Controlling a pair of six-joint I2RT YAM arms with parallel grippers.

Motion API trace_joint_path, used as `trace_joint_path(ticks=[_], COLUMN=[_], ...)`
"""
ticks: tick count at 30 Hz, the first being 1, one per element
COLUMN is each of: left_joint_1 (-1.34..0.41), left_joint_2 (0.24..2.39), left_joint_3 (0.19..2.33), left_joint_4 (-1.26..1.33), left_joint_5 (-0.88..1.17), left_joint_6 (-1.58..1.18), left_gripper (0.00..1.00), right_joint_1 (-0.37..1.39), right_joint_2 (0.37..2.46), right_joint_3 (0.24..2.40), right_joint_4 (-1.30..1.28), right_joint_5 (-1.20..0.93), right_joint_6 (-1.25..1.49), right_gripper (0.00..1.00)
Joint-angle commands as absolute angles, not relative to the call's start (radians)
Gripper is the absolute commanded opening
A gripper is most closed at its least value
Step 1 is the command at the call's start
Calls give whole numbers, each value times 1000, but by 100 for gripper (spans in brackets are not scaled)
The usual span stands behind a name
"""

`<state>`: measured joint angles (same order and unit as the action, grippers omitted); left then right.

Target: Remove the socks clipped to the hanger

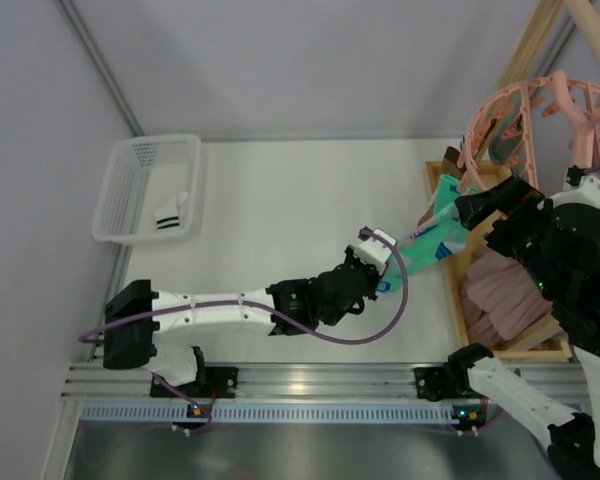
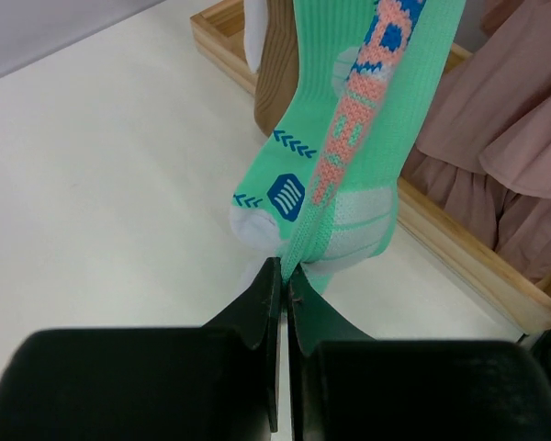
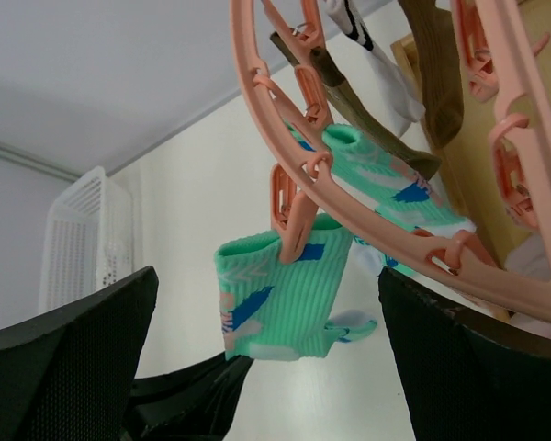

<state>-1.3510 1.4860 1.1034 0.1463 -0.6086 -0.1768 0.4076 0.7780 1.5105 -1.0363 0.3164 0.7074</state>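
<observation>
The salmon-pink round hanger (image 1: 540,105) hangs at the far right; its ring (image 3: 395,220) fills the right wrist view. A clip (image 3: 294,216) holds the cuff of a mint-green sock (image 3: 289,294). My left gripper (image 2: 283,268) is shut on the lower end of that sock (image 2: 349,138) (image 1: 435,238), which stretches up from the jaws. My right gripper (image 3: 266,276) is open, one finger on each side of the clipped cuff, without touching it; in the top view it (image 1: 480,210) sits below the ring. Another mint sock (image 3: 386,175), brown socks (image 3: 349,106) and a white sock (image 3: 376,55) hang from other clips.
A white basket (image 1: 130,190) at the far left holds a white sock with dark stripes (image 1: 175,213). A wooden tray (image 2: 441,230) with pink cloth (image 2: 505,138) lies under the hanger. A wooden frame (image 1: 540,35) carries the hanger.
</observation>
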Motion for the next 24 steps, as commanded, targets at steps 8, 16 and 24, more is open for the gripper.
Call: trace_joint_path(ticks=[8, 16, 24], left_joint_1=[-1353, -1359, -1365], left_joint_2=[1496, 1486, 1489], left_joint_3=[1158, 1150, 1158], left_joint_4=[146, 137, 127], left_joint_5=[-630, -630, -641], left_joint_6=[-161, -164, -164], left_gripper=[0, 0, 0], right_joint_1=[402, 402, 402], right_joint_2=[728, 538, 587], right_joint_3=[1442, 1322, 1429], right_joint_4=[-968, -662, -805], right_joint_5=[161, -149, -6], right_joint_6=[840, 546, 653], right_gripper=[99, 99, 93])
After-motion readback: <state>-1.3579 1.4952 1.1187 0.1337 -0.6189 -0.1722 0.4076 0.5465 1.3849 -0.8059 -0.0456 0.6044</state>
